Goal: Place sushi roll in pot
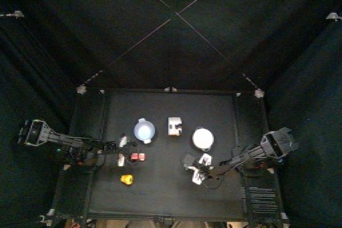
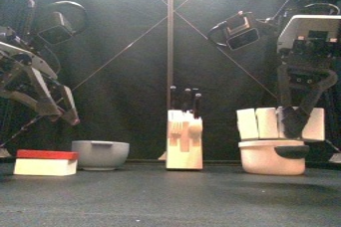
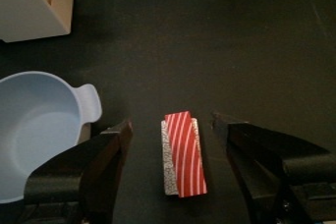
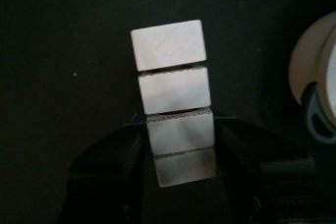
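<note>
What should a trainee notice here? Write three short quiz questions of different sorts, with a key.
1. True or false: the left pincer is shut on the red-striped rectangular piece.
2. What does the right pincer grip? A: a small yellow piece. B: the white bar of four blocks. C: a metal spoon.
3. In the front view, what stands between the pale blue round dish and the round white pot?

Key: 1 false, it is open astride the piece. 2 B. 3 the pale wooden block with black handles.

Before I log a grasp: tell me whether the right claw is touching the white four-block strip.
Touching. The right wrist view shows the right claw closed against both sides of the white four-block strip.
</note>
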`<state>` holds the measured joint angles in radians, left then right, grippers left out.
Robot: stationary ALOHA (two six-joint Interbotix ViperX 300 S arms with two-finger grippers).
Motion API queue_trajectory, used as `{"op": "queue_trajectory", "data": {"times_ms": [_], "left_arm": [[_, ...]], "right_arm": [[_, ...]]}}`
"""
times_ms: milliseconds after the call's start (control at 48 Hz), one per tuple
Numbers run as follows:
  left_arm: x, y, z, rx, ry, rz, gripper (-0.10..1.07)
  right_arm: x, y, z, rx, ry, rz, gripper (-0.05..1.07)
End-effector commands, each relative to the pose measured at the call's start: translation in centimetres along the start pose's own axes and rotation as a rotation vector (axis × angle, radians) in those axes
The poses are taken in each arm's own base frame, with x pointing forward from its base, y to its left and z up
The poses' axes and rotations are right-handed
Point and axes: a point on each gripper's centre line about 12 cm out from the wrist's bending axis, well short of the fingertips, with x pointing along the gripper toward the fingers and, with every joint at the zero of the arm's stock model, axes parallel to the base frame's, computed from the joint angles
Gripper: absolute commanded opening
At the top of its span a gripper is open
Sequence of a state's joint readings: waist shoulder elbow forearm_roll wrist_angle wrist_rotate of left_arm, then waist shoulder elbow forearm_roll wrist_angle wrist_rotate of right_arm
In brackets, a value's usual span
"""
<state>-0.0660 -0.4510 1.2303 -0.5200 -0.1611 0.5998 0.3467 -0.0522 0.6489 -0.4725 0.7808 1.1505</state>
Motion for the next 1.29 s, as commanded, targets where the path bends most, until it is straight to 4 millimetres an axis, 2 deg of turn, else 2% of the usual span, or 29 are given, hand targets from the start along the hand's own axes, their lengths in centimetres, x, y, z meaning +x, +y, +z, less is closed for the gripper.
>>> {"op": "queue_trajectory", "data": {"times_ms": [0,188,438,667,875,1062,1271], "left_arm": [[0.0,0.1,1.1,-0.001,-0.032,0.006,0.98],[0.1,0.0,1.7,0.008,-0.047,0.003,0.98],[0.1,-0.4,2.4,0.042,-0.073,-0.009,0.98],[0.0,-0.6,2.2,0.055,-0.077,-0.013,0.98],[0.0,-0.6,2.0,0.052,-0.072,-0.012,0.98],[0.0,-0.5,1.9,0.052,-0.071,-0.011,0.98],[0.0,-0.5,2.0,0.052,-0.076,-0.008,0.98]], "right_arm": [[-2.1,-0.2,1.7,0.045,-0.045,0.025,0.51],[-4.0,-1.6,3.1,0.094,-0.076,0.007,0.51],[-5.1,-5.3,4.2,0.197,-0.109,-0.017,0.51],[-4.3,-9.5,4.2,0.305,-0.103,-0.067,0.51],[-3.2,-12.2,3.8,0.386,-0.101,-0.076,0.51],[-1.5,-13.7,3.1,0.421,-0.088,-0.082,0.51],[-0.9,-14.5,2.4,0.419,-0.074,-0.107,0.51]]}}
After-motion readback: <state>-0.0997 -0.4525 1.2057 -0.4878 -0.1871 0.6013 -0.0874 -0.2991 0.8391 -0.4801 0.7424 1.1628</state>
